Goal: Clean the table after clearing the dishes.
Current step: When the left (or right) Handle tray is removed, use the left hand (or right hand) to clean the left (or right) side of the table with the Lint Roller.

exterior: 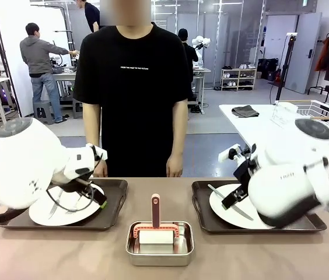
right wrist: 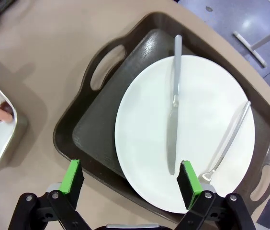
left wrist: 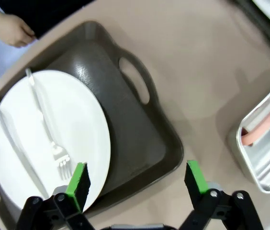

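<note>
Tan-brown matte table [exterior: 48, 259] carries two dark brown rectangular handled trays, both toward its far edge. We log the left tray [exterior: 115, 197] toward the far left corner. On it lies a round white plate [left wrist: 82, 120] with a silver knife [left wrist: 14, 143] and a silver fork [left wrist: 46, 120] side by side. We log the right tray [right wrist: 104, 120] toward the far right corner with a second white plate [right wrist: 142, 143], its knife [right wrist: 173, 115] near the middle and its fork [right wrist: 227, 143] slanted beside it.

We see the left gripper [left wrist: 136, 173] hovering over a corner of its tray, fingers released, spread wide, grasping nothing. One green pad [left wrist: 81, 179] is over the plate's rim, the other over bare table past the tray. The right gripper [right wrist: 129, 175] is likewise spread and empty: one pad over the table just outside the tray, the other [right wrist: 187, 184] above the plate by the knife tip.

A small rectangular steel pan [exterior: 130, 248] sits at the middle of the near edge, between the trays, holding a pink-handled tool [exterior: 156, 210] with its handle upright. A person in a black T-shirt [exterior: 132, 87] stands at the far edge, one hand [left wrist: 10, 29] just beyond the left tray.
</note>
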Motion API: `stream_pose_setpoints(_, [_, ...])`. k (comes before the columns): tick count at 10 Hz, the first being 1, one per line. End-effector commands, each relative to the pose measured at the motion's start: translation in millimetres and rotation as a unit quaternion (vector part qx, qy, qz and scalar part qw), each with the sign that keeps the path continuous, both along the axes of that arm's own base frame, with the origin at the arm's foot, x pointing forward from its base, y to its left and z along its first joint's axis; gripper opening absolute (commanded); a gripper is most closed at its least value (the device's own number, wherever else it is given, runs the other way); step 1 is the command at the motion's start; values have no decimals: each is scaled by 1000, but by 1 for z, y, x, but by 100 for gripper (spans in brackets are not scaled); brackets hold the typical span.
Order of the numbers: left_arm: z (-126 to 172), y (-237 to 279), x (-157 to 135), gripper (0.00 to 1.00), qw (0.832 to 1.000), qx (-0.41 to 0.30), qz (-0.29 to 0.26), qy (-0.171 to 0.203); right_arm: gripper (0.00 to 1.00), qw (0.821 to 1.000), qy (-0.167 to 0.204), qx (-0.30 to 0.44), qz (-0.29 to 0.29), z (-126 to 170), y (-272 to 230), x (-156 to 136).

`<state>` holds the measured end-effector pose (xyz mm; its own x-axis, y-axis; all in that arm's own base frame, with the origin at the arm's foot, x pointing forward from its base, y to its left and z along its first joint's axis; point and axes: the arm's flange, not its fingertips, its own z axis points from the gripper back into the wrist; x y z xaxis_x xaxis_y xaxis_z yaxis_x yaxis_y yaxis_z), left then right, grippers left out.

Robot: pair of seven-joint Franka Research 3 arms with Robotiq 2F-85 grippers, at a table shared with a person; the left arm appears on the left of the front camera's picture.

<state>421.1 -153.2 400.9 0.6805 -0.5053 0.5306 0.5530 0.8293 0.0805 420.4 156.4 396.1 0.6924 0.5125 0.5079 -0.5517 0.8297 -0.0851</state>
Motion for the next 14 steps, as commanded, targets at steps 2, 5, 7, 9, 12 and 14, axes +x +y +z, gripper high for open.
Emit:
stream_pose_setpoints(2, [55,44,33,100,991,-92,-65,76,100,990,104,90,11,47,-39,55])
stream_pose_setpoints(5, [100,142,36,100,943,-288,-97,139,100,946,199,254,22,88,-98,88])
stream_pose_setpoints(7, [110,212,17,100,908,-391,-82,129,100,902,249,354,4,96,-155,89])
stream_pose_setpoints(9, [109,279,-16,100,871,-476,-40,116,100,864,267,422,-62,85,-228,86])
stream_pose_setpoints(12, [92,360,-61,100,840,-534,25,98,100,818,248,500,-140,66,-322,63])
stream_pose_setpoints(14, [74,405,-98,100,814,-570,69,92,100,775,233,559,-179,51,-381,37])
